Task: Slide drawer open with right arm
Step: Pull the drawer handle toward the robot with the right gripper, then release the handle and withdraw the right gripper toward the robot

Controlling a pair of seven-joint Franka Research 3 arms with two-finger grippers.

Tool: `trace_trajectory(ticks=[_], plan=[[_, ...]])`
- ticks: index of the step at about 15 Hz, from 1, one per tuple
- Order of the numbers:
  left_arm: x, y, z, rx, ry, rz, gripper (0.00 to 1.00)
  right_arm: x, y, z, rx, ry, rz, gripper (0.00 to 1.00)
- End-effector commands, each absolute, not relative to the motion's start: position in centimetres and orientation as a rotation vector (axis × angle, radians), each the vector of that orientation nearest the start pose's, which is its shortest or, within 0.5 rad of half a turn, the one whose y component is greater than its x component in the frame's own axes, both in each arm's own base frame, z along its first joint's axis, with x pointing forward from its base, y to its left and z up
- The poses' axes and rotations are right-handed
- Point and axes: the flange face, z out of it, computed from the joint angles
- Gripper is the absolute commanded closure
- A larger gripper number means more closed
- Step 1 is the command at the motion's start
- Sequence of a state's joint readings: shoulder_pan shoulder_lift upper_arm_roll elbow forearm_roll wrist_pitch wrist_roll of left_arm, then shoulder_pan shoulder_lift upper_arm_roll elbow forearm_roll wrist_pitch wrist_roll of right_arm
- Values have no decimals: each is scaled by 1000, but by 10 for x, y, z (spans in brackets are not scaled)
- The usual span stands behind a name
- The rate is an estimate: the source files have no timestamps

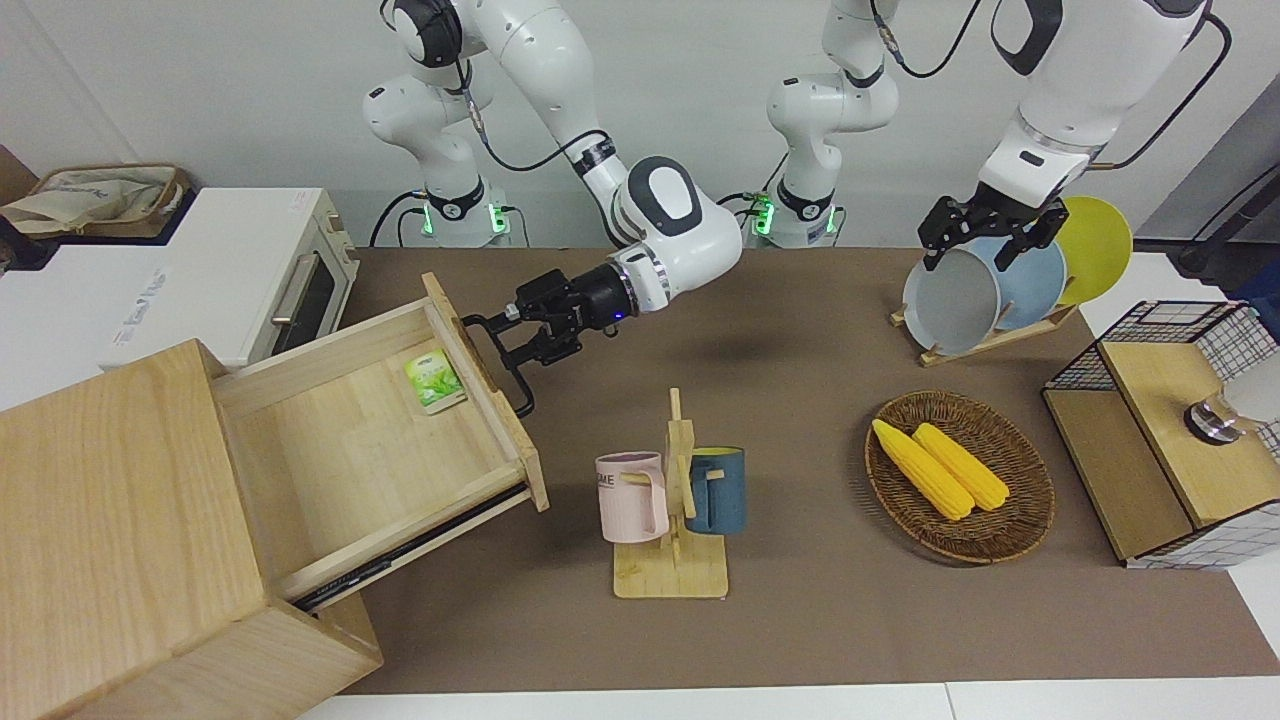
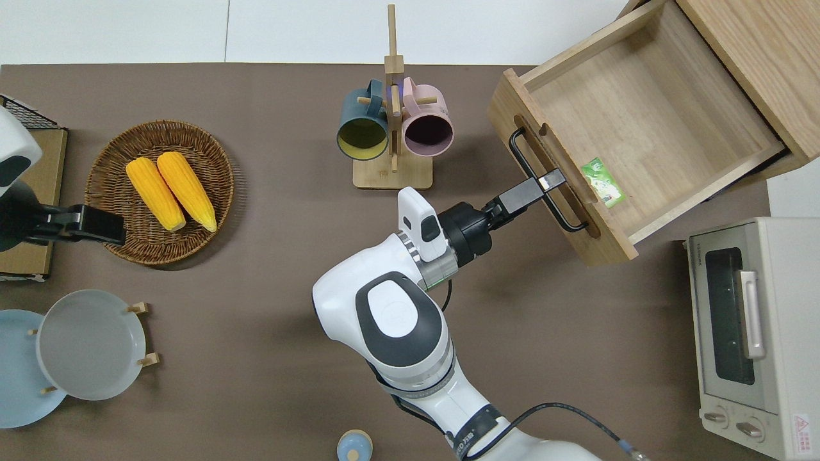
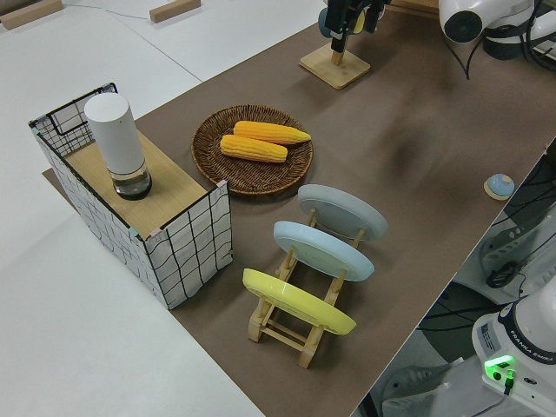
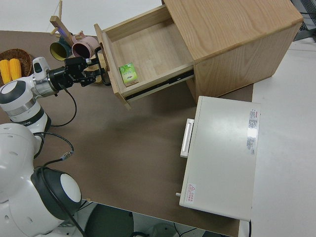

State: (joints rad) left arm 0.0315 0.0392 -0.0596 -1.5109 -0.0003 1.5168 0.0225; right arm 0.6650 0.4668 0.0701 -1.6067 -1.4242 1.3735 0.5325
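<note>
Drawer [image 1: 360, 450]: standing far out of the wood cabinet [image 1: 120, 540], tea packet [image 1: 433, 381] showing inside.
Right gripper [image 2: 541, 186]: we are seeing its fingers apart around the black handle [image 2: 544, 180], judged loosening.
Left arm: parked.

We see the light-wood drawer [image 2: 640, 121] standing out from its light-wood cabinet [image 2: 762, 57], a small green packet [image 2: 602, 182] inside, the white toaster oven [image 2: 756, 333] nearer the robots.
</note>
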Motion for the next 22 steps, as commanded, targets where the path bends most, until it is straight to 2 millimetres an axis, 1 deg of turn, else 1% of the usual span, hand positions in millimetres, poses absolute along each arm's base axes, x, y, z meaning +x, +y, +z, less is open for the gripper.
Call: trace_trajectory(ticks=[1, 3, 5, 6, 7, 9, 11, 14, 17, 18, 19, 20, 22], plan=[[563, -14, 630, -3126, 97, 60, 7, 560, 337, 413, 1586, 377, 371, 17], [563, -14, 630, -3126, 97, 60, 7, 557, 338, 409, 1627, 342, 383, 17], [563, -14, 629, -3126, 97, 62, 7, 549, 348, 404, 1663, 319, 410, 17], [563, -14, 629, -3126, 97, 62, 7, 546, 350, 403, 1688, 305, 410, 17], [563, -14, 630, -3126, 97, 60, 7, 543, 354, 404, 1720, 285, 415, 17], [563, -14, 629, -3126, 97, 62, 7, 533, 370, 410, 1810, 263, 404, 17], [563, -14, 630, -3126, 97, 60, 7, 531, 379, 425, 1914, 231, 381, 17], [563, -14, 630, -3126, 97, 60, 7, 530, 390, 454, 2107, 175, 341, 17], [563, -14, 630, -3126, 97, 60, 7, 534, 389, 482, 2228, 125, 331, 17], [563, -14, 629, -3126, 97, 62, 7, 534, 391, 487, 2275, 118, 323, 17], [563, -14, 630, -3126, 97, 60, 7, 535, 389, 496, 2324, 103, 313, 17], [563, -14, 630, -3126, 97, 60, 7, 537, 381, 504, 2370, 81, 295, 17], [563, -14, 629, -3126, 97, 62, 7, 539, 363, 533, 2466, 39, 288, 17]])
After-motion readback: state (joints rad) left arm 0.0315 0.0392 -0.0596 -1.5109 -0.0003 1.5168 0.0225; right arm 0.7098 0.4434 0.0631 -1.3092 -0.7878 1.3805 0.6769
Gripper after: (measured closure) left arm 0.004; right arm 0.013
